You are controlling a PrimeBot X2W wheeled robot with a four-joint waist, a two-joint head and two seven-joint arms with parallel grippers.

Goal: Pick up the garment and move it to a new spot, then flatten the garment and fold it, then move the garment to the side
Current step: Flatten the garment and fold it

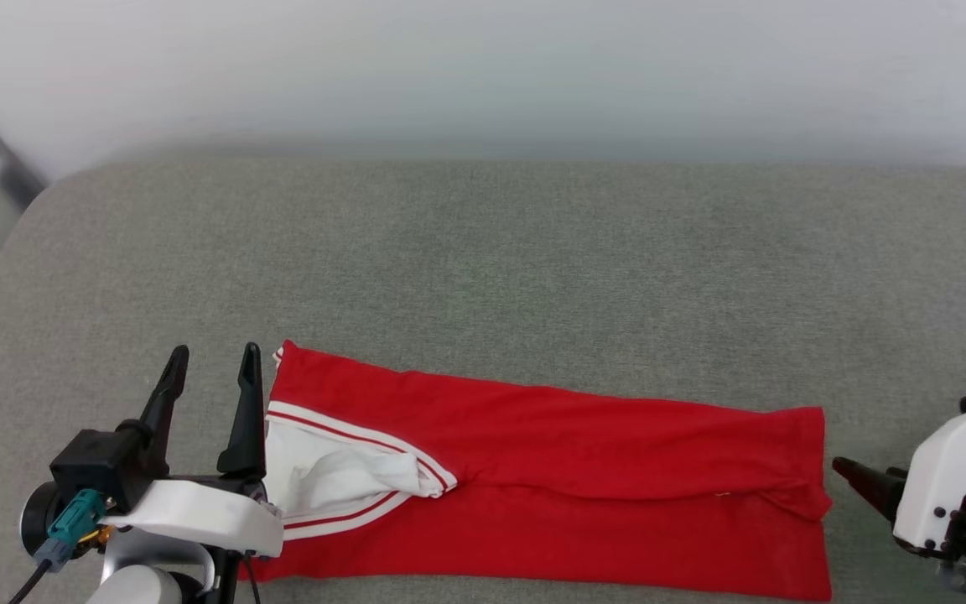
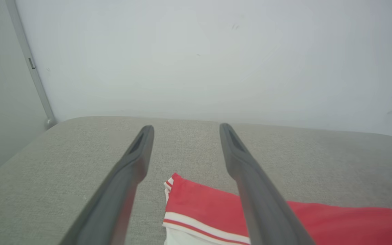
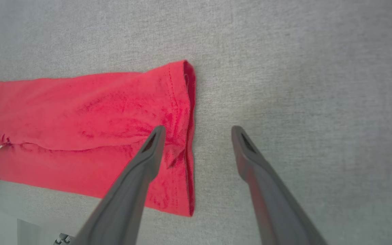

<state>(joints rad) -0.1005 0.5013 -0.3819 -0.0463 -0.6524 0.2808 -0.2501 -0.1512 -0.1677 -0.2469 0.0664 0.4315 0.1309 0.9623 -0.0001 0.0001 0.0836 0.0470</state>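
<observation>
Left pincer (image 1: 215,350) and right pincer (image 3: 198,129) agape, empty, at opposite ends of the garment (image 1: 584,453)

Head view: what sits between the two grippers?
In the head view, the garment, a long red strip on the grey surface, spans almost the whole stretch from left gripper to right gripper.

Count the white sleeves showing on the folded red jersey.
1: a white short sleeve with red-striped trim lies at the left end of the red jersey garment, beside the left tool. Another may be hidden in the fold.
</observation>
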